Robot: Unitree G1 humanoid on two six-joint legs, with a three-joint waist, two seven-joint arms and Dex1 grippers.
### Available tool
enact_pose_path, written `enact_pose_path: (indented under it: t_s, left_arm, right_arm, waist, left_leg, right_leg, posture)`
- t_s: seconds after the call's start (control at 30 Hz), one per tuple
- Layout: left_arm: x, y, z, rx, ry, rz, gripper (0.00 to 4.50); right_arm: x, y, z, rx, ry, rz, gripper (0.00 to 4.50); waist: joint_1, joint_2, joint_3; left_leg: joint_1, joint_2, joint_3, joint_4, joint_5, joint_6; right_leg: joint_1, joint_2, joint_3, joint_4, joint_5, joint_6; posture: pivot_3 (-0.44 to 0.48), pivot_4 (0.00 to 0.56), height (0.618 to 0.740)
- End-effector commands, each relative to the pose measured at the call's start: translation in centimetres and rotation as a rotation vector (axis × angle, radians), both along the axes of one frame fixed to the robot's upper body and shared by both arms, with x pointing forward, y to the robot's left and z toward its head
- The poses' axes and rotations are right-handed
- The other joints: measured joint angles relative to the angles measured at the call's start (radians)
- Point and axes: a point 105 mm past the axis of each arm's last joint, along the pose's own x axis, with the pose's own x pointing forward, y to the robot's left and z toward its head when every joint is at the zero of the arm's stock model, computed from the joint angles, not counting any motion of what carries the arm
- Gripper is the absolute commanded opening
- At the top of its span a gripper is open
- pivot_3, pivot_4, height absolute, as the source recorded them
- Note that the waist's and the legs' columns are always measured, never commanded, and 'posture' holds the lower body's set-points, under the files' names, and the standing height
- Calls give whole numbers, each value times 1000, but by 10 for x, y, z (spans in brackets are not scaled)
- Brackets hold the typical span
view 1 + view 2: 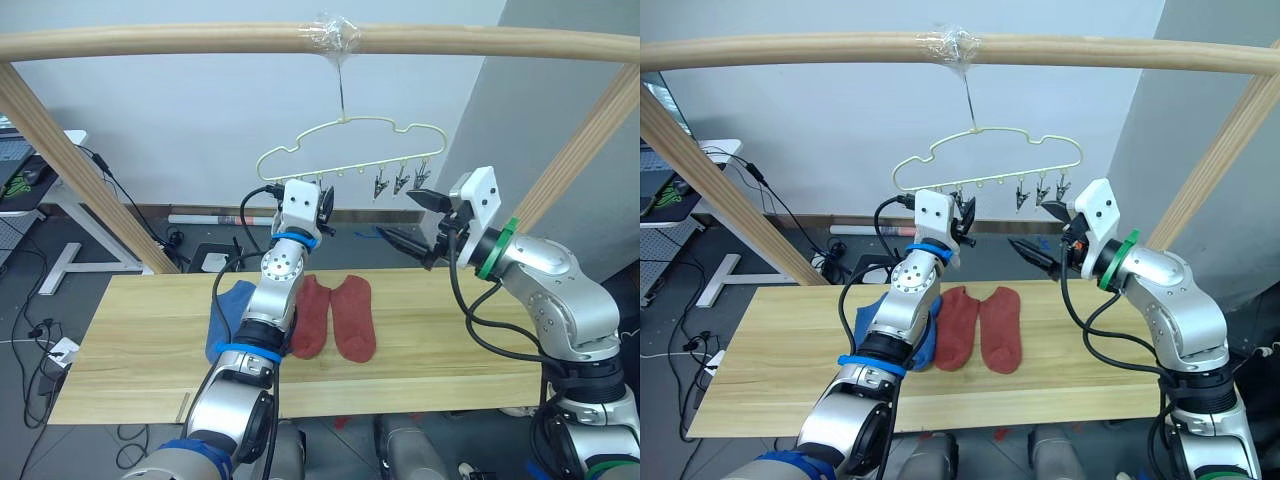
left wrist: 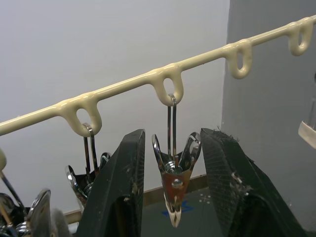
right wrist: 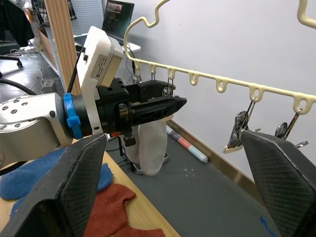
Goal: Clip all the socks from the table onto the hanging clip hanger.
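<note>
my left gripper (image 2: 173,192) was spread around a small metal clip (image 2: 174,185) on the pale-yellow wire clip hanger (image 1: 350,150); my right gripper (image 1: 418,222) was spread, apparently empty.

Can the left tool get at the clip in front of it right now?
Probably yes. The left tool is open with its fingers either side of the clip hanging from the hanger, and nothing sits between them. The right tool is apart.

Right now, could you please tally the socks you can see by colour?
Rust-red socks: 2
Blue sock: 1 visible, partly hidden, maybe more
Pale socks, hanging from the clip hanger: 2
Total: 5
</note>
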Motion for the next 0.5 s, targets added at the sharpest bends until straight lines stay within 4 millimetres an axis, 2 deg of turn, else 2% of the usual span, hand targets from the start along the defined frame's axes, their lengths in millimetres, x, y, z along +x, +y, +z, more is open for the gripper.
enact_pose_path:
  t_s: [0.03, 0.13, 0.37, 0.43, 0.5]
  left_arm:
    - [-1, -1, 19, -3, -70, -3, 1785]
    - [0, -1, 17, 7, -68, 0, 1785]
    - [-1, 0, 18, 6, -71, -1, 387]
    - [0, 1, 19, 5, -73, 1, 155]
    - [0, 2, 19, 5, -74, 3, 117]
  right_arm:
    - [-4, 1, 11, 6, -52, 16, 4500]
    - [-3, 0, 11, 3, -53, 11, 4500]
    - [-3, 1, 10, 3, -51, 10, 4500]
    - [-3, 1, 8, -6, -50, 7, 4500]
    - [-4, 1, 8, -8, -48, 11, 4500]
  waist:
    - [0, 0, 0]
    - [0, 0, 0]
    - [0, 0, 0]
    - [0, 0, 0]
    - [0, 0, 0]
  left_leg:
    - [0, 0, 0, 0, 0, 0]
    - [0, 0, 0, 0, 0, 0]
    - [0, 0, 0, 0, 0, 0]
    - [0, 0, 0, 0, 0, 0]
    - [0, 0, 0, 0, 0, 0]
  right_leg:
    - [0, 0, 0, 0, 0, 0]
    - [0, 0, 0, 0, 0, 0]
    - [0, 0, 0, 0, 2, -4]
    - [0, 0, 0, 0, 2, -4]
    - [0, 0, 0, 0, 2, -4]
  posture:
    - [-37, 159, 740]
    - [-39, 161, 740]
    - [-39, 163, 740]
    - [-36, 164, 740]
    - [-36, 164, 740]
